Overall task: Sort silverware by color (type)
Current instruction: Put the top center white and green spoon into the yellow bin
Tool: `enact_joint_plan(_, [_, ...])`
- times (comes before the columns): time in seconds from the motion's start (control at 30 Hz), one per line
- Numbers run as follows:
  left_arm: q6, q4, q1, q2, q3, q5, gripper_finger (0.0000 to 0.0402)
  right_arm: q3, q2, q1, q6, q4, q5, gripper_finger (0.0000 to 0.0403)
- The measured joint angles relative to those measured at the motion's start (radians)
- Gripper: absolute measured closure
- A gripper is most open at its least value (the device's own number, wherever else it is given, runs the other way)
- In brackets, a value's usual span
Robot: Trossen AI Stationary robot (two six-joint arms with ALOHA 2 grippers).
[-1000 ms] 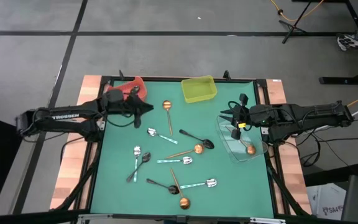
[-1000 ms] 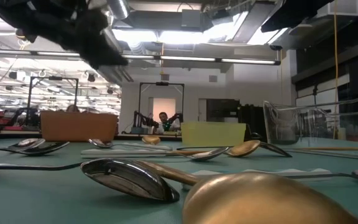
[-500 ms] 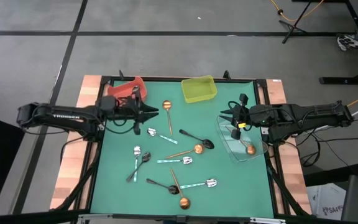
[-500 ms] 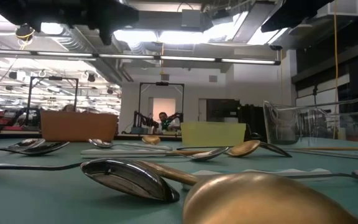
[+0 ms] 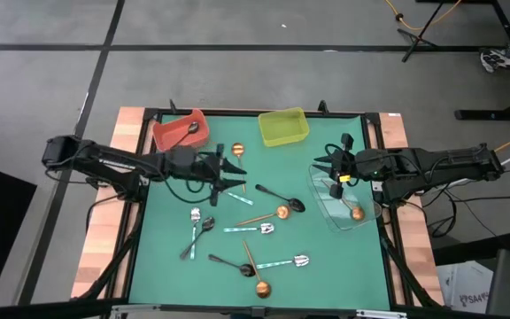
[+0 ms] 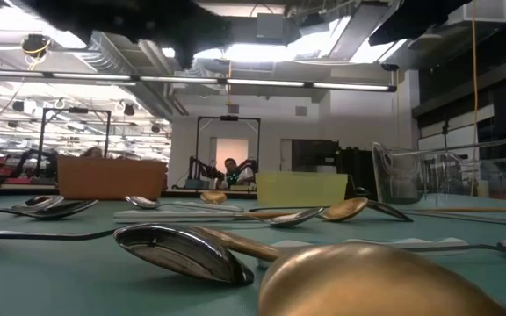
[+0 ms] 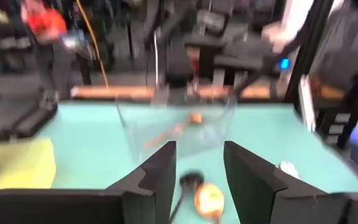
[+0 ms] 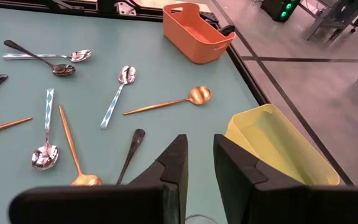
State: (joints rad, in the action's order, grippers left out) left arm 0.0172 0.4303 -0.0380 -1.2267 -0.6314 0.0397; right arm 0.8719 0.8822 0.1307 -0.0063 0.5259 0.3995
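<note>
Black, silver and copper-gold spoons lie scattered on the green mat. My left gripper (image 5: 237,174) (image 7: 194,168) is open and hovers over the mat's middle, high above a silver spoon (image 5: 242,198). Beyond it lie a black spoon (image 5: 282,197) (image 7: 188,182) and a copper spoon (image 5: 270,215) (image 7: 207,200). My right gripper (image 5: 326,164) (image 8: 201,165) is open, waiting over the far end of the clear bin (image 5: 321,190). A copper spoon (image 5: 354,211) (image 7: 179,127) lies in that bin. A black spoon (image 5: 191,130) lies in the red bin (image 5: 168,133).
The yellow-green bin (image 5: 283,127) (image 8: 284,146) stands at the far edge, with a copper spoon (image 5: 237,151) (image 8: 173,102) beside it. More spoons lie toward the near edge: silver (image 5: 195,215), black (image 5: 200,235), copper (image 5: 253,270), silver (image 5: 290,261). The red bin (image 8: 197,31) sits at the far left corner.
My left gripper has moved away from the red bin, toward the table's right and near edge, and now hangs over the silver spoon at mid-table. The red bin and the black spoon in it are now uncovered. The right arm has kept still.
</note>
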Motion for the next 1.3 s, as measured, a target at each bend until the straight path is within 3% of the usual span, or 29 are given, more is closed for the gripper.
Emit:
enact_joint_plan(0.27, [-0.026,-0.359,0.0,-0.132,-0.138,-0.024,0.0272,0.0,0.0,0.0,0.0,0.0,0.0,0.0336])
enact_joint_plan(0.53, [-0.119,-0.539,0.0,-0.256,-0.155,-0.082,0.0272,0.0,0.0,0.0,0.0,0.001,0.0,0.0336])
enact_joint_plan(1.1, [-0.184,-0.639,-0.01,-0.464,-0.158,-0.092,0.0274,0.0,0.0,0.0,0.0,0.009,0.0,0.0336])
enact_joint_plan(1.3, [-0.181,-0.648,-0.017,-0.467,-0.159,-0.071,0.0304,0.0,0.0,0.0,0.0,0.008,0.0,0.0336])
